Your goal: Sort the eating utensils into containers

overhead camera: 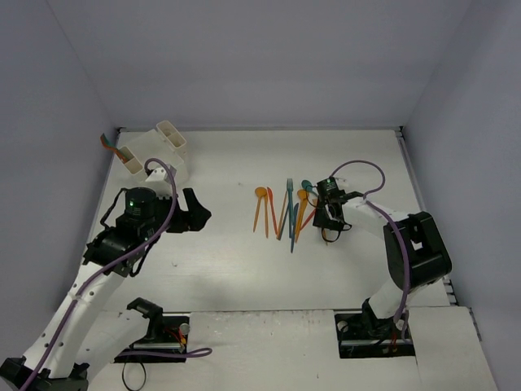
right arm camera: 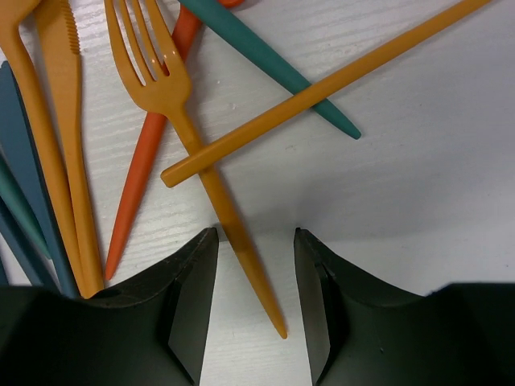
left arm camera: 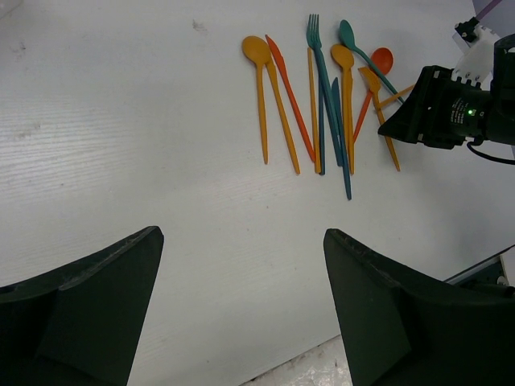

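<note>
The eating utensils (overhead camera: 286,210) lie fanned out mid-table in orange, red, teal and blue. My right gripper (overhead camera: 326,221) is down at the cluster's right edge. In the right wrist view it (right arm camera: 256,233) is open, its jaws either side of the handle of an orange fork (right arm camera: 173,88). An orange handle (right arm camera: 322,88) lies across that fork. My left gripper (left arm camera: 243,233) is open over bare table, well short of the utensils (left arm camera: 322,104). The white containers (overhead camera: 159,149) stand at the back left, behind the left arm.
A teal handle (right arm camera: 265,60), a red handle (right arm camera: 149,153) and an orange knife (right arm camera: 68,121) lie close to the right fingers. Grey walls close the table on three sides. The arm bases sit at the near edge.
</note>
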Tool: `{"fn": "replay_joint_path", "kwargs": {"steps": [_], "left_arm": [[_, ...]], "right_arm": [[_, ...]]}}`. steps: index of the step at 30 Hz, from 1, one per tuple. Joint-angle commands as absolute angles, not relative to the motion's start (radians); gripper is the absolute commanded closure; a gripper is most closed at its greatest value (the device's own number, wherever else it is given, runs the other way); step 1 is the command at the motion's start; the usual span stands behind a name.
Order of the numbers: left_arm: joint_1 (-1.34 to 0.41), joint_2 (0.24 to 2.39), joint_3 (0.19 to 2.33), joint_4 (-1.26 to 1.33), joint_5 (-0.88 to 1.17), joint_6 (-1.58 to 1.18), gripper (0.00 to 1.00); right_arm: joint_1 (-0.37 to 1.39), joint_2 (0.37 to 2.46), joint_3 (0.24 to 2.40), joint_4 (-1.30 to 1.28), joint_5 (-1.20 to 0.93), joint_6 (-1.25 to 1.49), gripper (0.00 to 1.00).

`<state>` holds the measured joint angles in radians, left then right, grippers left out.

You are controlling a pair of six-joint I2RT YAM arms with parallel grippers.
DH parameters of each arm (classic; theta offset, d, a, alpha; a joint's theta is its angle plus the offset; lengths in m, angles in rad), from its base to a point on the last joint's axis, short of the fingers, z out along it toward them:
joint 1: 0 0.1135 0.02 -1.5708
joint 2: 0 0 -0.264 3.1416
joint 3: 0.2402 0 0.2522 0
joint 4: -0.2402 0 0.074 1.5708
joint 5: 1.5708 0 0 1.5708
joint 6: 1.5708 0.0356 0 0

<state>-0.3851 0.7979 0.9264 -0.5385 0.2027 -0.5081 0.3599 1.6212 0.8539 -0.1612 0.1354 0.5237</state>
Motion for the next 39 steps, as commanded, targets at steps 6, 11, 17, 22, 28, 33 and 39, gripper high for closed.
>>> {"fn": "replay_joint_path", "kwargs": {"steps": [6,11,17,22,28,33,39], "left_arm": [[-0.390,0.763,0.936,-0.512,0.213,-0.533,0.22],[-0.390,0.761,0.936,-0.512,0.212,-0.541,0.22],[-0.390,0.764,0.945,-0.512,0.216,-0.541,0.21],[-0.392,0.766,0.952,-0.510,0.227,-0.553,0.21],[-0.398,0.778,0.994,-0.506,0.245,-0.559,0.22],[-0.412,0.826,1.057,-0.493,0.297,-0.586,0.22],[-0.470,0.881,1.124,-0.383,0.324,-0.641,0.21]], "right_arm": [[0.356,1.632,0.868,-0.152,0.155,0.486,0.64],[0.363,1.644,0.861,-0.131,0.095,0.474,0.80],[0.395,1.649,0.867,-0.117,0.058,0.460,1.00],[0.437,1.613,0.888,-0.117,0.064,0.451,1.00],[0.542,1.494,0.942,-0.116,0.089,0.409,1.00],[0.635,1.372,1.000,-0.090,0.062,0.355,1.00],[0.724,1.247,1.035,-0.016,-0.051,0.284,1.00]]}}
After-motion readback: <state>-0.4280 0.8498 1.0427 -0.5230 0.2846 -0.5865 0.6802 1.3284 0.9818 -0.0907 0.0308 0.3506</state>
